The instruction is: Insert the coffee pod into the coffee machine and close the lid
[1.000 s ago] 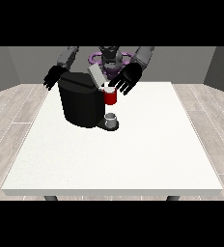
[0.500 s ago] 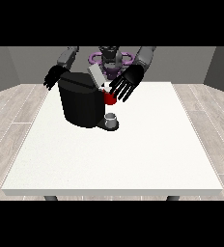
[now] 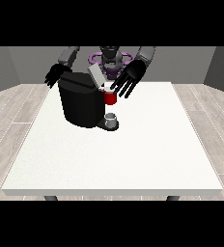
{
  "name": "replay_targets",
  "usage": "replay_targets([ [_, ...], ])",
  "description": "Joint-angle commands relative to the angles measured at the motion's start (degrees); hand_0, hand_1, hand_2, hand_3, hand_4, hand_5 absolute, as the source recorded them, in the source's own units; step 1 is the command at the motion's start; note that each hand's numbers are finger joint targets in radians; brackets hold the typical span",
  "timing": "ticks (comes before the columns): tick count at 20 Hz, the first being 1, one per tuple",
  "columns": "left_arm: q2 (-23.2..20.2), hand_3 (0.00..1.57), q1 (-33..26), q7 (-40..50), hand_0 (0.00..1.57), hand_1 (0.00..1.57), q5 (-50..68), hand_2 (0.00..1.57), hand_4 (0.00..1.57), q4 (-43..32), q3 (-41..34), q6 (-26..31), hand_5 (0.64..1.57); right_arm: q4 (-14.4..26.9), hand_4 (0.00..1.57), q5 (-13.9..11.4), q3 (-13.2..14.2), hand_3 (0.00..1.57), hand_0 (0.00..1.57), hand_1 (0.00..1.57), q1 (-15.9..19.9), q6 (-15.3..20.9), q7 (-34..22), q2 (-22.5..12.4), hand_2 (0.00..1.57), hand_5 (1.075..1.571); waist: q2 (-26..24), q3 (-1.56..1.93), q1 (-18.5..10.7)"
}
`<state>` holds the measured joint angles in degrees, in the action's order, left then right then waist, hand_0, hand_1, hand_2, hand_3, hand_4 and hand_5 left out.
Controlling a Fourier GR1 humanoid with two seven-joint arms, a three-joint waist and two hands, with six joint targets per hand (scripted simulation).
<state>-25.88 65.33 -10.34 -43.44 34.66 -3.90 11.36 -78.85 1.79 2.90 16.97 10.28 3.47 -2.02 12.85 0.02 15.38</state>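
The black coffee machine (image 3: 82,103) stands on the far left part of the white table (image 3: 133,154), with its grey lid (image 3: 95,76) tilted up. A red thing at the machine (image 3: 110,98) sits at its front right. On the machine's foot stands a small grey thing (image 3: 111,118); I cannot tell whether it is the pod. The hand at the view's right (image 3: 128,79) hovers open just above and right of the red thing, fingers spread and pointing down towards it. The hand at the view's left (image 3: 56,75) is open behind the machine's far left corner, holding nothing.
The robot's torso (image 3: 110,60) rises behind the table's far edge. Wooden floor lies round the table. The machine is the only large thing on the tabletop, and white surface stretches in front of it and to its right.
The hand at the view's right dipped a little towards the red thing and has come slightly back up and to the right. The machine and the other hand look unmoved.
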Motion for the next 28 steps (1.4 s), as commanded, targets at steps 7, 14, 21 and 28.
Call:
replay_targets([
  [7,2.8,0.0,-6.0,-0.6,0.0,0.0,2.0,0.0,0.0,1.2,-1.2,1.8,1.571,-0.6,0.43,0.9,0.2,0.0,0.0,0.0,-5.5,-0.4,-0.2,0.2,0.0,1.571,-8.2,-0.04,-3.3],
  [14,9.9,0.0,-12.5,-1.2,0.0,0.0,13.9,0.0,0.08,2.0,-11.2,-0.1,1.571,-0.7,0.49,2.1,1.2,0.0,0.0,0.0,-11.8,-2.7,2.4,-1.0,0.0,1.571,-17.0,-0.11,-7.8],
  [21,16.7,0.0,-22.1,-3.9,0.0,0.0,21.7,0.0,0.0,1.7,-15.7,1.6,1.571,-4.7,0.29,3.3,1.0,0.0,0.0,0.0,-9.2,-7.0,-2.7,-5.6,0.0,1.571,-24.0,-0.07,-13.3],
  [28,20.1,0.0,-27.9,-3.9,0.0,0.0,27.2,0.0,0.09,4.6,-17.7,3.0,1.571,-7.9,0.0,3.8,-0.2,0.0,0.0,0.0,-6.6,-9.0,-7.5,-6.9,0.0,1.571,-26.6,-0.03,-17.4],
])
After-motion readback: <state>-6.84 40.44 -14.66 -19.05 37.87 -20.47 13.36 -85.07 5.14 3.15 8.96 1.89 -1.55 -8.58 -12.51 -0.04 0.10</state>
